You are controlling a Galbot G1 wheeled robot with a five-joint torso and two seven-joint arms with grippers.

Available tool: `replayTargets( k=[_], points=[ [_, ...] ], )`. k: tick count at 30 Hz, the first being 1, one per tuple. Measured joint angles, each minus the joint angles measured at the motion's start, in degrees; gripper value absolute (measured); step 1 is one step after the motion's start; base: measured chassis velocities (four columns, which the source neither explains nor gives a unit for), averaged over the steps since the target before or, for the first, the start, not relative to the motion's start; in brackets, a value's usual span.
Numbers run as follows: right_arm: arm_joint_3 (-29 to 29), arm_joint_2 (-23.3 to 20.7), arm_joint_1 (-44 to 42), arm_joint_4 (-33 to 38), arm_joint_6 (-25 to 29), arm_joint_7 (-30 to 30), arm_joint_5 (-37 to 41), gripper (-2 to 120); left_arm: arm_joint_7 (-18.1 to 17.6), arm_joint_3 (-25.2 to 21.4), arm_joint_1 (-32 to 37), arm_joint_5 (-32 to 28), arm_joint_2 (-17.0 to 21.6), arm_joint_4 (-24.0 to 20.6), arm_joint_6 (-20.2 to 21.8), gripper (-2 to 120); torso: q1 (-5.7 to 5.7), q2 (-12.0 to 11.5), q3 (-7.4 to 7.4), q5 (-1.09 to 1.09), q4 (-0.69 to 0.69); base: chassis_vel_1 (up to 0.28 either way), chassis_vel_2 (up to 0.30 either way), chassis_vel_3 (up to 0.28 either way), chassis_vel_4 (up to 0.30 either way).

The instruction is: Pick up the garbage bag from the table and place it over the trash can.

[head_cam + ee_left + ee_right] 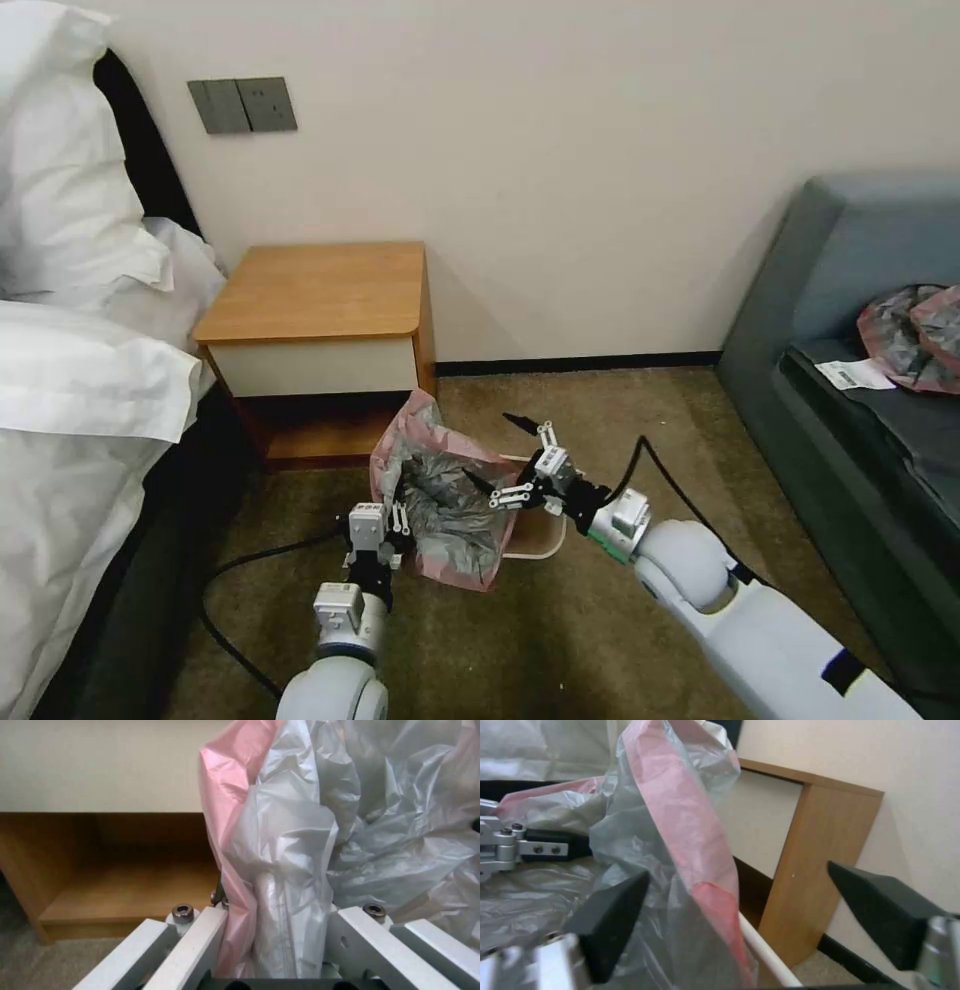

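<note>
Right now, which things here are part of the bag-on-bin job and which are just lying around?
In the job:
garbage bag, draped at the bin
trash can, rim showing
floor
left gripper, shut on the bag
right gripper, fingers open

Lying about:
labelled plastic bundle on the sofa
bed linen

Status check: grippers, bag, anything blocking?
Left gripper shut on garbage bag edge. Right gripper open at the far side. Bag draped over trash can, one rim corner still bare. Nothing in the way.
</note>
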Motion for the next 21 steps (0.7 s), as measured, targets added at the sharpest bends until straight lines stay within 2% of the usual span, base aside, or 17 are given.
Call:
replayTargets(
  k=[2, 3, 6, 7, 11, 12, 13, 17, 19, 21],
  points=[
    [0.06, 0.00, -0.20, 0.09, 0.24, 0.12, -0.07, 82, 0.00, 0.02, 0.02, 0.14, -0.19, 0.23, -0.14, 8, 0.00, 0.00, 0.00, 0.00, 0.00, 0.000, 0.000, 0.000, 0.000],
    [0.06, 0.00, -0.20, 0.09, 0.24, 0.12, -0.07, 82, 0.00, 0.02, 0.02, 0.14, -0.19, 0.23, -0.14, 8, 0.00, 0.00, 0.00, 0.00, 0.00, 0.000, 0.000, 0.000, 0.000],
    [0.54, -0.41, -0.80, 0.91, 0.39, 0.18, -0.08, 69, 0.00, 0.10, 0.03, 0.45, -0.52, 0.56, -0.30, 8, 0.00, 0.00, -0.01, -0.01, 0.00, 0.000, 0.000, 0.000, 0.000],
    [0.54, -0.41, -0.80, 0.91, 0.39, 0.18, -0.08, 69, 0.00, 0.10, 0.03, 0.45, -0.52, 0.56, -0.30, 8, 0.00, 0.00, -0.01, -0.01, 0.00, 0.000, 0.000, 0.000, 0.000],
    [1.21, -0.67, -1.76, 1.66, 0.54, 0.23, -0.15, 49, -0.04, 0.17, 0.03, 0.72, -0.81, 0.84, -0.38, 8, 0.00, 0.00, -0.01, 0.00, 0.00, 0.000, 0.000, 0.000, 0.000],
    [1.21, -0.67, -1.76, 1.66, 0.54, 0.23, -0.15, 49, -0.04, 0.17, 0.03, 0.72, -0.81, 0.84, -0.38, 8, 0.00, 0.00, -0.01, 0.00, 0.00, 0.000, 0.000, 0.000, 0.000],
    [1.27, -0.61, -2.05, 1.75, 0.60, 0.30, -0.27, 43, -0.08, 0.17, 0.02, 0.78, -0.87, 0.89, -0.46, 8, 0.00, 0.00, 0.00, 0.00, 0.00, 0.000, 0.000, 0.000, 0.000],
    [1.21, -0.50, -2.27, 1.81, 0.67, 0.49, -0.43, 33, -0.12, 0.15, 0.02, 0.85, -0.94, 0.89, -0.57, 8, 0.00, 0.00, -0.01, 0.00, 0.00, 0.000, 0.000, 0.000, 0.000],
    [1.07, -0.41, -2.30, 1.88, 0.70, 0.56, -0.48, 19, -0.12, 0.12, 0.04, 0.86, -0.96, 0.89, -0.58, 8, 0.00, 0.00, 0.00, 0.00, 0.00, 0.000, 0.000, 0.000, 0.000],
    [1.06, -0.40, -2.30, 1.89, 0.70, 0.57, -0.48, 19, -0.12, 0.12, 0.04, 0.86, -0.96, 0.89, -0.58, 8, 0.00, 0.00, 0.00, 0.00, 0.00, 0.000, 0.000, 0.000, 0.000]
  ],
)
